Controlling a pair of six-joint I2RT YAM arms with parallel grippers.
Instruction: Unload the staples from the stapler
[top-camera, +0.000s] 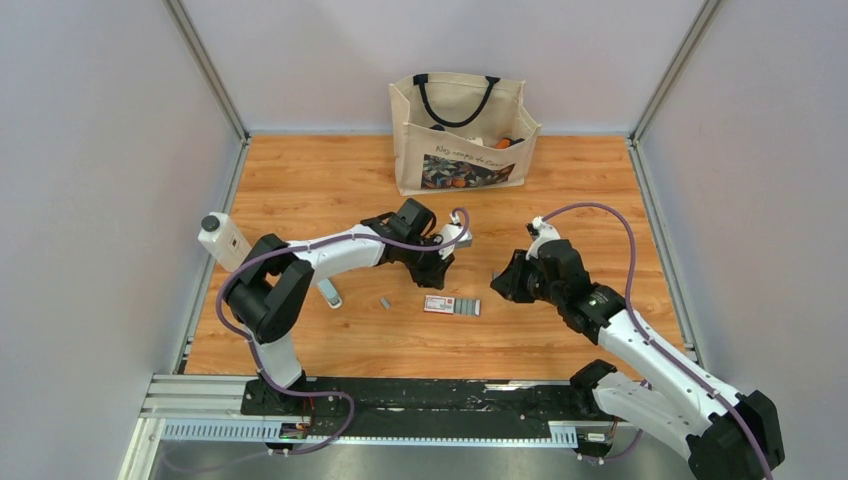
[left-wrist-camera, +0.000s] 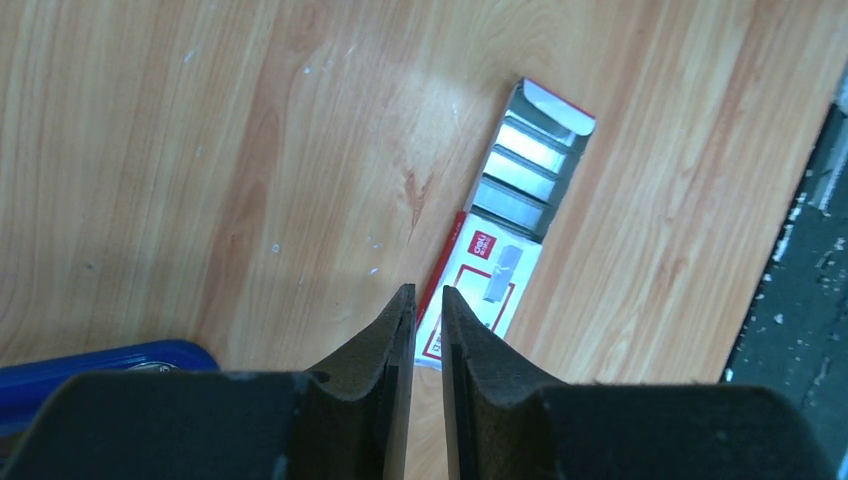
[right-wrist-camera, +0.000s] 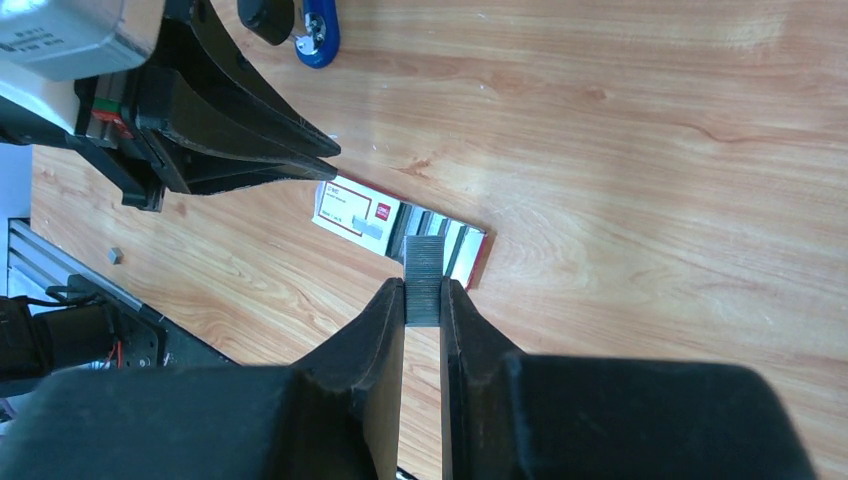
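- Right gripper (right-wrist-camera: 423, 295): pinches the staples (right-wrist-camera: 423, 265), one short strip, between its fingertips. About half of the strip sticks out past the tips.
- Left gripper (left-wrist-camera: 422, 300): fingers drawn almost together with only a slit between them, and nothing is seen in it.
- Stapler (left-wrist-camera: 100, 368): lies on the table (top-camera: 330, 180) just beside the left gripper, not held. The pictures do not show whether it is open or whether any staples are left inside.
- Risk 1: the strip is held by about half its length only. A jolt or a slack pinch would let it swing or fall.
- Risk 2: staple strips are weakly bonded. A hard squeeze or a knock on the table is likely to break this one into pieces that are hard to pick up.
- Risk 3: the strip hangs above the box (right-wrist-camera: 350, 212), which has grey rows of its own. If released here, it would mix with them and could not be told apart.
- Risk 4: the two grippers are near each other over the box. A careless move by either could make them collide.
- Risk 5: a sideways sweep by the closed left gripper could push the stapler away.
- Risk 6: a loose strip (top-camera: 384, 302) lies apart on the table, where an arm passing low could scatter it.
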